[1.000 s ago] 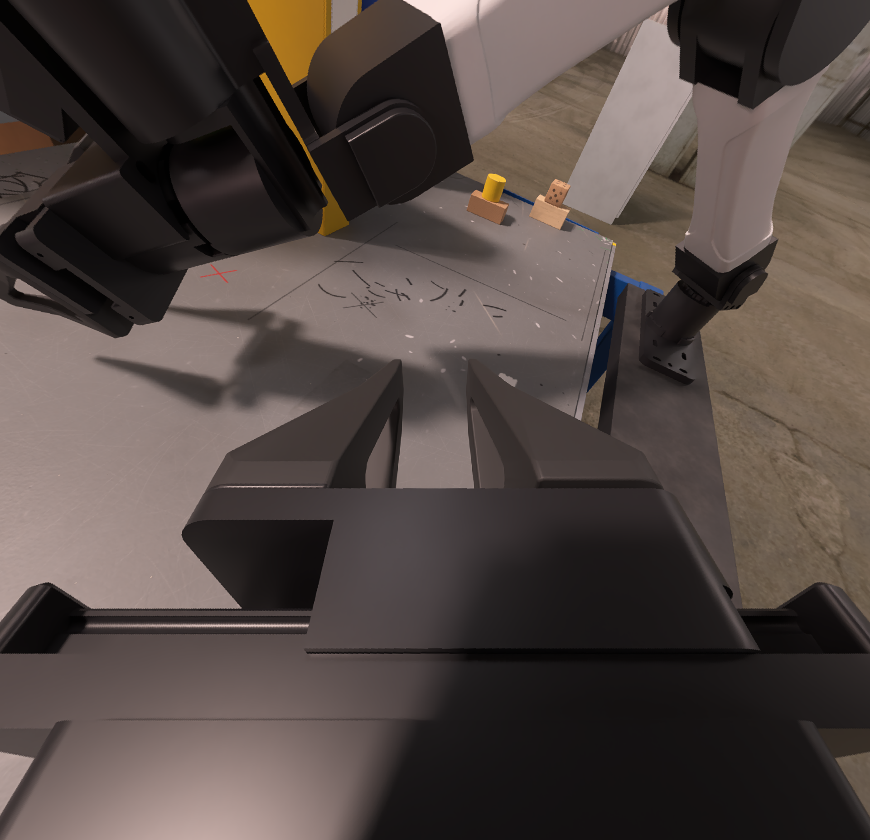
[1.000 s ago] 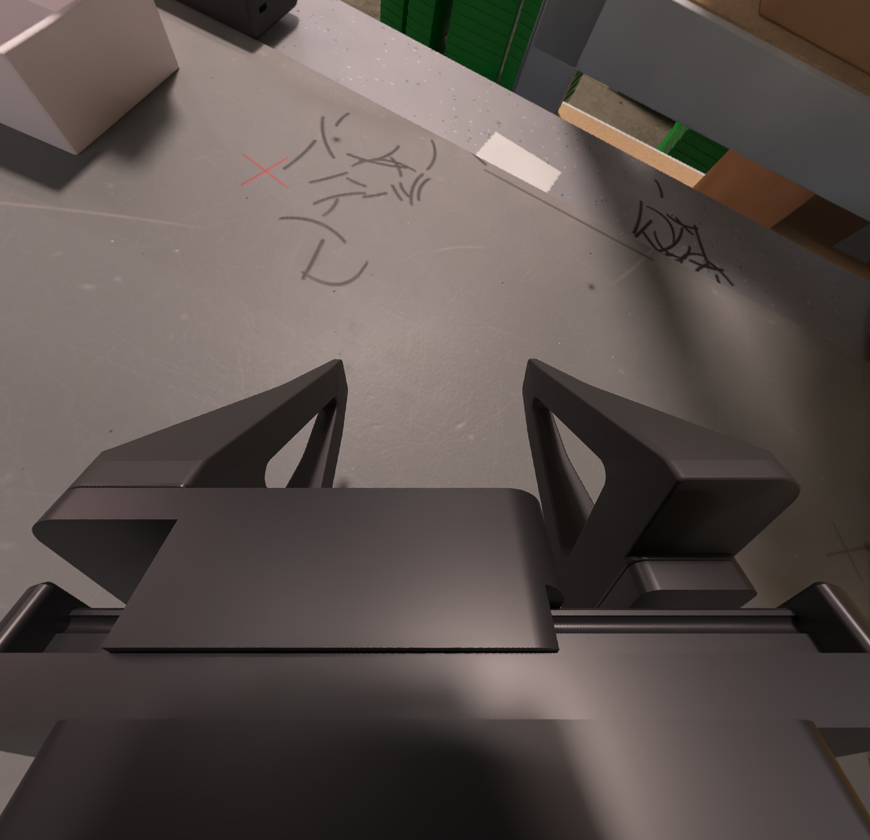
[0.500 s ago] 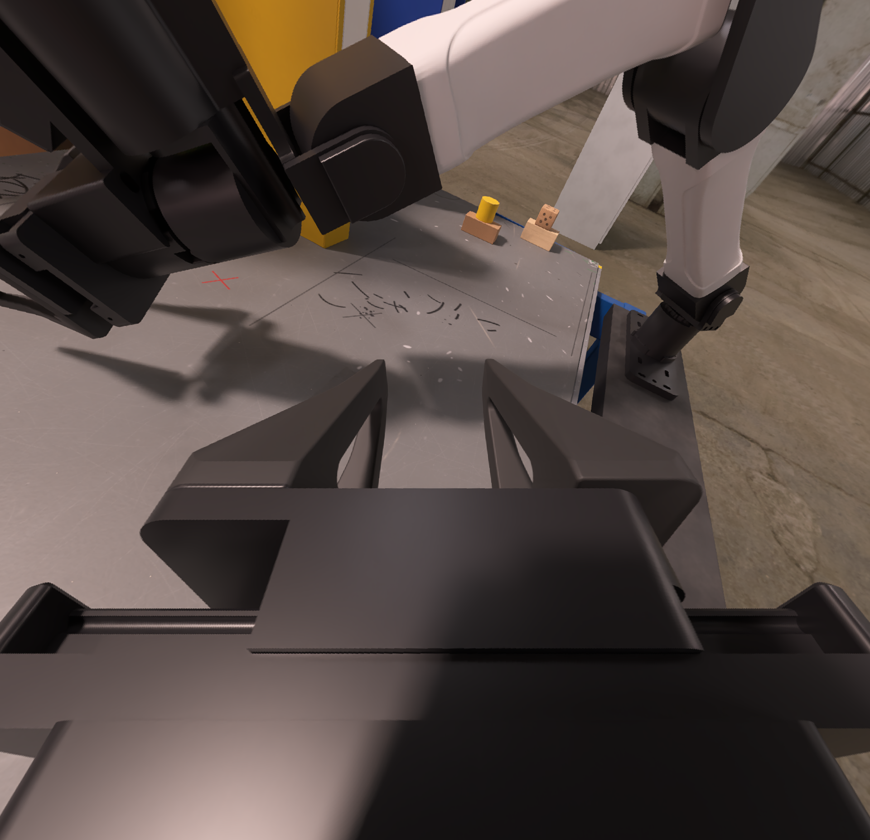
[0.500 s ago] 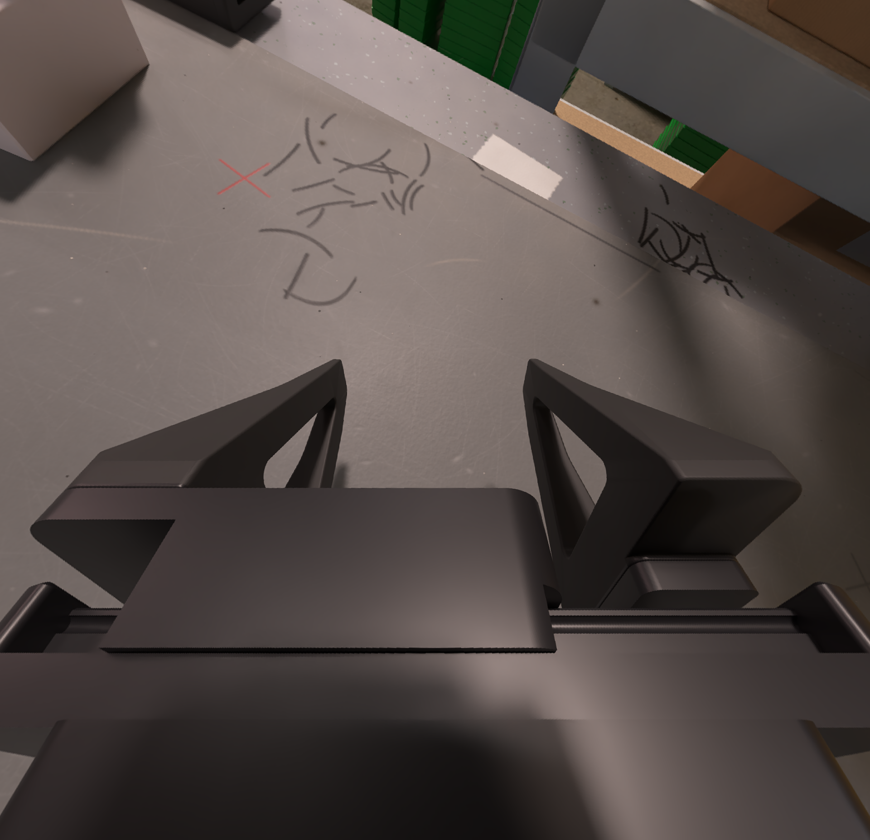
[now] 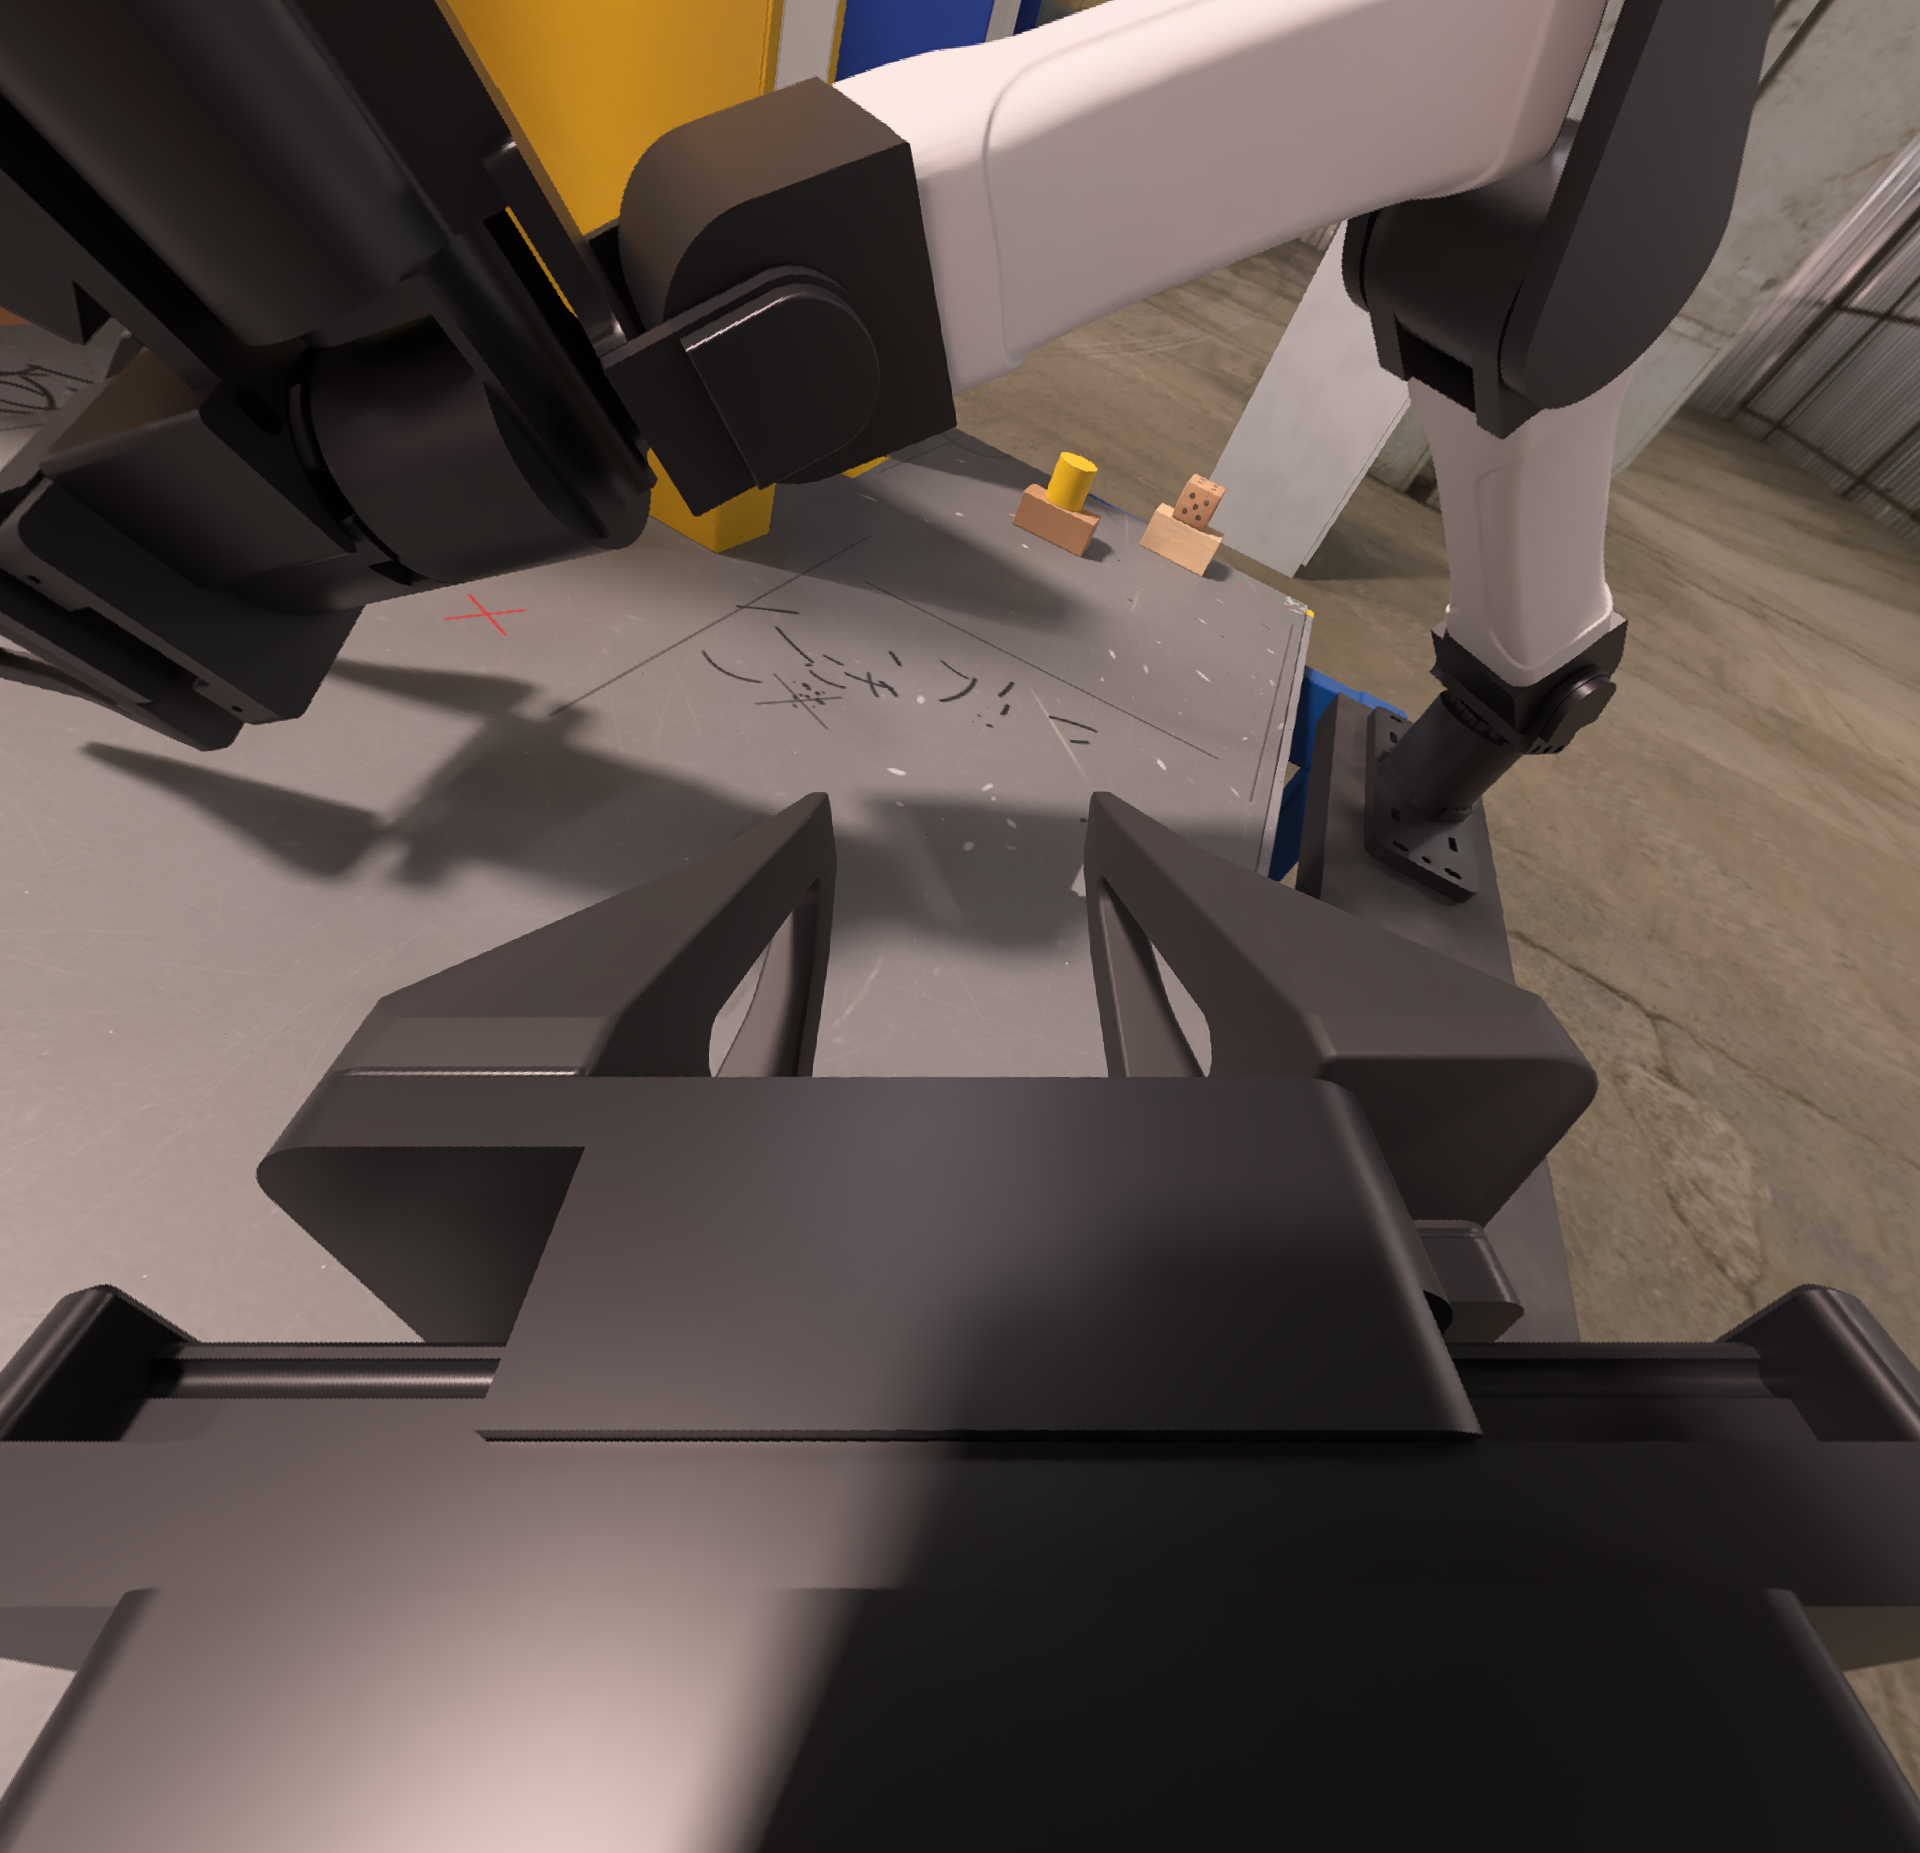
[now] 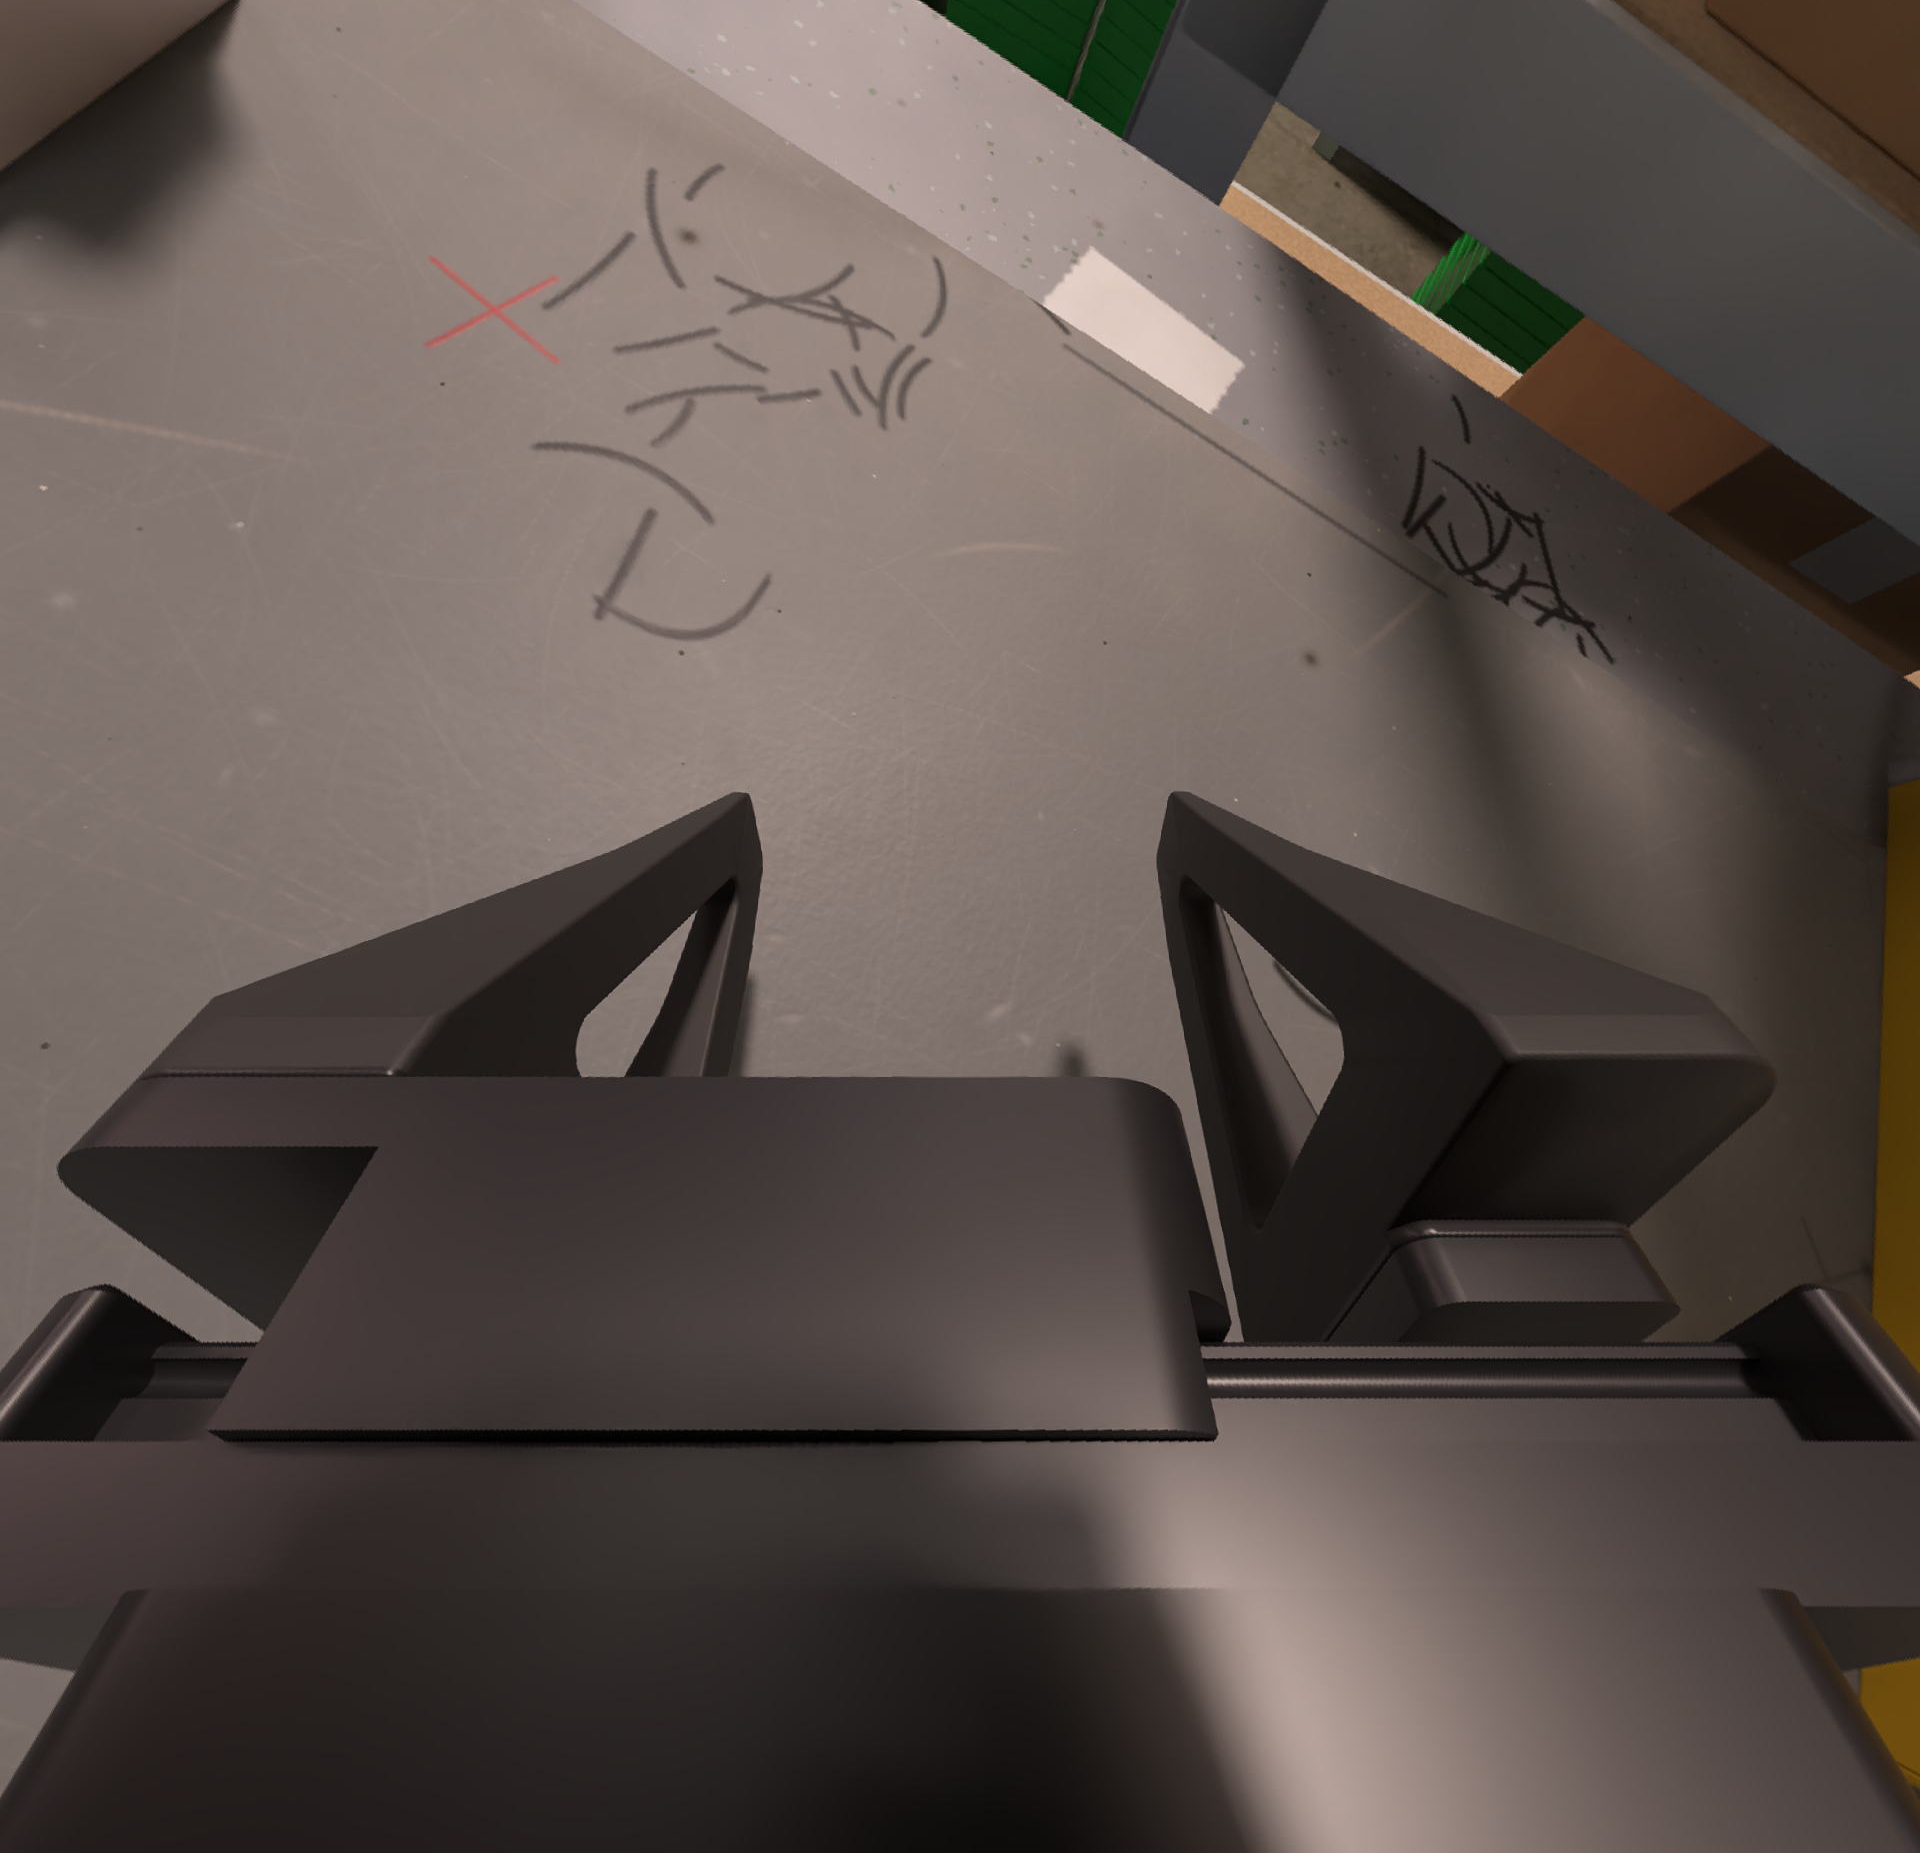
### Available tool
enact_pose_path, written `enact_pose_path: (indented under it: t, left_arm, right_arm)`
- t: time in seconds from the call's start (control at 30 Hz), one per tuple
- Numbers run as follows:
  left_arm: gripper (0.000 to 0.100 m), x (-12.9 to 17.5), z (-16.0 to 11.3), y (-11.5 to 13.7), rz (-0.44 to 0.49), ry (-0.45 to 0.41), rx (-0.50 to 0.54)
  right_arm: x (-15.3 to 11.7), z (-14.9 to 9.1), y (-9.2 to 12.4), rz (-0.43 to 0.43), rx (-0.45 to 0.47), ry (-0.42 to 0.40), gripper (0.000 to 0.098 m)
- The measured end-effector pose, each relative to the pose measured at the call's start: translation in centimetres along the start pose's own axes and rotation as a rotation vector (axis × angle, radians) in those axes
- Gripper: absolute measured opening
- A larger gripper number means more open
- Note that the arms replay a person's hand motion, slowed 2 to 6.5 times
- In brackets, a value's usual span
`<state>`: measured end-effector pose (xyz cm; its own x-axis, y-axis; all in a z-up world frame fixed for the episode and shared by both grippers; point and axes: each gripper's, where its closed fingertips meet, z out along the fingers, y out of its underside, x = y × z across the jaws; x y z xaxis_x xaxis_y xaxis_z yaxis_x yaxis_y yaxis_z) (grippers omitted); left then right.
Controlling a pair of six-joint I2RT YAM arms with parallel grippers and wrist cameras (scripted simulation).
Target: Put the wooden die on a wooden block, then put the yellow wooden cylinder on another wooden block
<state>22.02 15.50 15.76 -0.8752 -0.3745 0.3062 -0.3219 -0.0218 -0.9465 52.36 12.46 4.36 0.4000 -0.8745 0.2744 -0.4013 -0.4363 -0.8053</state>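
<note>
Left wrist view: yellow wooden cylinder (image 5: 1070, 480) stands upright, long axis vertical, on a darker wooden block (image 5: 1055, 521) at the far edge of the grey table (image 5: 260, 972). Just beside it, to its right in this view, the wooden die (image 5: 1198, 502) sits on a paler wooden block (image 5: 1179, 544), a dotted face toward the camera. Both blocks lie flat, apart from each other. Left gripper (image 5: 958, 811) hangs above the bare table, well apart from the blocks, its 2 fingers parted with nothing between them. The right arm (image 5: 1195, 141) reaches across the top of the view, white links bent at the elbow, its base (image 5: 1455, 764) bolted beside the table edge.

Right wrist view: right gripper (image 6: 956, 811) is tilted down over the table, fingers spread wide, holding nothing. A red cross (image 6: 494, 309) and dark scribbles (image 6: 748, 380) mark the surface ahead. No blocks in this view.
</note>
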Motion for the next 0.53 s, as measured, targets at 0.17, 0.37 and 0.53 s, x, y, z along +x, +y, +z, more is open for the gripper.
enact_pose_path:
  t: [0.17, 0.37, 0.53]
  left_arm:
    - [0.041, 0.0, 0.0, 0.0, -0.007, 0.005, 0.003]
    - [0.041, -0.1, 0.0, 0.0, -0.014, 0.009, 0.005]
    - [0.041, -0.2, -0.2, -0.1, -0.013, 0.003, 0.012]
  right_arm:
    - [-0.6, 0.1, -0.3, -0.007, 0.007, -0.006, 0.0651]
    - [-1.0, 0.3, -0.8, -0.037, 0.011, -0.008, 0.0647]
    - [-1.3, 0.4, -1.1, -0.100, 0.004, 0.011, 0.0642]
